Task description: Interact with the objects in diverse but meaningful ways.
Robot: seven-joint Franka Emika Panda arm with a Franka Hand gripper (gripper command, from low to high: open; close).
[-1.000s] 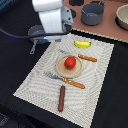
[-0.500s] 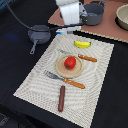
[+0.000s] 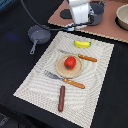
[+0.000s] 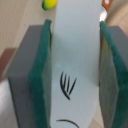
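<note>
In the wrist view my gripper (image 4: pixel 75 70) is shut on a white fish-like piece (image 4: pixel 75 40) with black marks, clamped between green pads (image 4: pixel 39 75). In the exterior view the gripper (image 3: pixel 79 22) hangs above the far edge of the striped placemat (image 3: pixel 35 82), close to the yellow banana (image 3: pixel 82 44). A red tomato (image 3: pixel 70 62) rests on a round wooden board (image 3: pixel 61 70) in the mat's middle. The brown sausage stick (image 3: pixel 61 98) lies near the mat's front. The small grey frying pan (image 3: pixel 39 34) sits off the mat on the exterior view's left.
A knife (image 3: pixel 82 57) and a fork (image 3: pixel 67 80), both orange-handled, flank the board. Behind the mat is a brown surface (image 3: pixel 112 31) with a bowl (image 3: pixel 122 17) and a dark pot (image 3: pixel 99 11). A black cable (image 3: pixel 35 20) trails from the arm.
The gripper has travelled toward the exterior view's right, from above the frying pan to above the mat's far edge. The objects on the mat have not moved.
</note>
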